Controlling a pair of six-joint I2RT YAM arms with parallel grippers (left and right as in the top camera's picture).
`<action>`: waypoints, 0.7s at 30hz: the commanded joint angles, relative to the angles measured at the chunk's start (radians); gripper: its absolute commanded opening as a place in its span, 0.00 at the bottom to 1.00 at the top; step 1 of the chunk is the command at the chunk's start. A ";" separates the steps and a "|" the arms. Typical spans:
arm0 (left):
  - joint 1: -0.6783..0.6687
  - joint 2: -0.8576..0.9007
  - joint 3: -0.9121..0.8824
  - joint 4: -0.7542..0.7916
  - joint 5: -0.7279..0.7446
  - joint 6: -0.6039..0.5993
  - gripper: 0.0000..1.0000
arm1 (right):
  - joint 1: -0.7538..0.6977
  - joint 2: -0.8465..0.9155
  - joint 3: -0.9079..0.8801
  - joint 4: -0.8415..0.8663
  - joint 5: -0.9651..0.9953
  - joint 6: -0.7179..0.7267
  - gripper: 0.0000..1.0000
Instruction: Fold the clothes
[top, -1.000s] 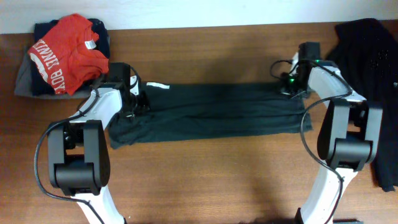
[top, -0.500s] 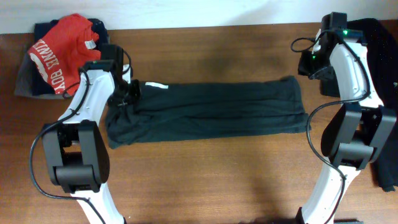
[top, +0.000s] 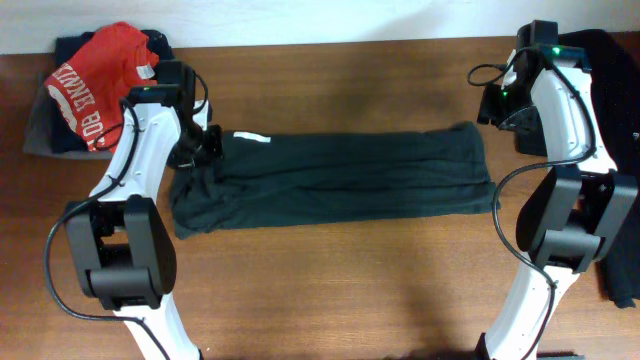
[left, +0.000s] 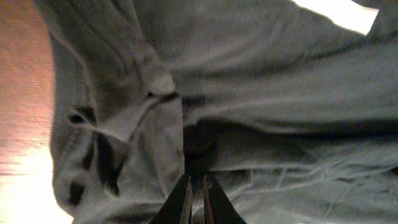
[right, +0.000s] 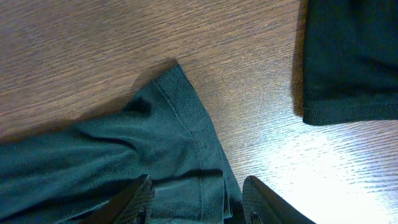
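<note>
The black T-shirt (top: 330, 180) lies folded into a long strip across the middle of the table, plain side up, with no lettering showing. My left gripper (top: 205, 150) is at its left end. In the left wrist view the fingers (left: 196, 190) are closed to a thin slit, empty above the shirt (left: 249, 81). My right gripper (top: 495, 105) is raised just beyond the shirt's upper right corner. In the right wrist view its fingers (right: 198, 205) are spread wide and empty above that corner (right: 168, 130).
A red tee with white lettering (top: 100, 85) lies on a dark pile at the far left. Another black garment (top: 600, 80) covers the far right edge and also shows in the right wrist view (right: 354, 56). A white label (top: 252, 137) sticks out at the shirt's upper left.
My right gripper let go of the shirt's right corner, opened, and moved up and to the right. My left gripper shifted slightly up and left at the shirt's left end.
</note>
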 joint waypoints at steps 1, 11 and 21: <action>0.005 0.063 -0.035 -0.015 0.040 0.008 0.08 | 0.005 -0.001 0.014 -0.004 -0.006 0.005 0.51; 0.008 0.100 -0.066 -0.071 -0.123 -0.013 0.06 | 0.005 -0.001 0.014 -0.004 -0.006 0.005 0.50; 0.013 0.094 -0.008 -0.170 -0.216 -0.043 0.06 | 0.005 -0.001 0.014 -0.004 -0.005 0.005 0.56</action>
